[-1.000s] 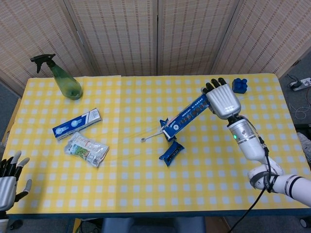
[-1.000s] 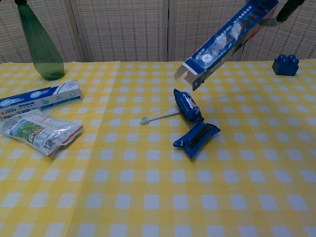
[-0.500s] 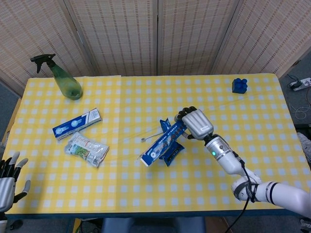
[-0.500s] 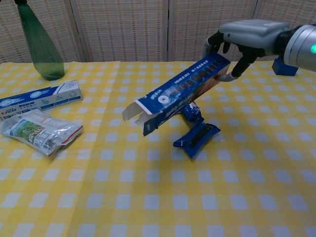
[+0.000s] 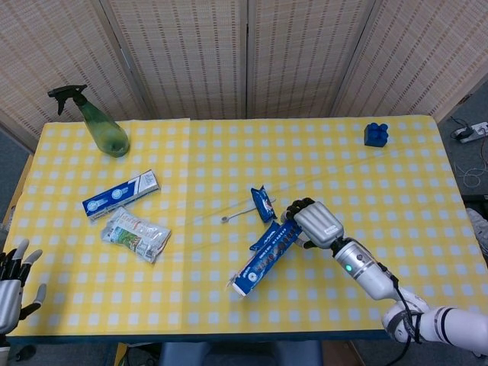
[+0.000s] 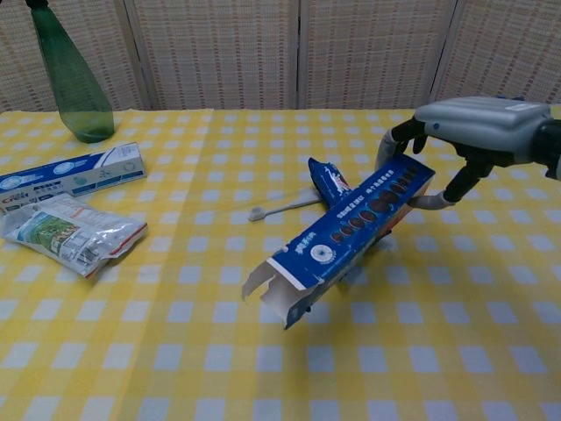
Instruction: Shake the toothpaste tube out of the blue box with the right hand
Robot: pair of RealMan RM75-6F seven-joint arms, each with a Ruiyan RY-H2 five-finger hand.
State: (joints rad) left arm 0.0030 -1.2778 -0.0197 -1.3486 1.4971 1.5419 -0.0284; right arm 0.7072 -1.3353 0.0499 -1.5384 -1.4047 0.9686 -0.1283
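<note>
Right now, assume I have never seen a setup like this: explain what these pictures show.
This is a two-armed robot at a table with a yellow checked cloth. One camera looks down from its head, the other out from its chest. Its right hand grips a long blue box, tilted with its open end down. Its left hand waits, holding nothing. On the cloth lie a green spray bottle, a toothpaste box, a clear packet, a toothbrush, a blue pouch and a blue toy brick.
</note>
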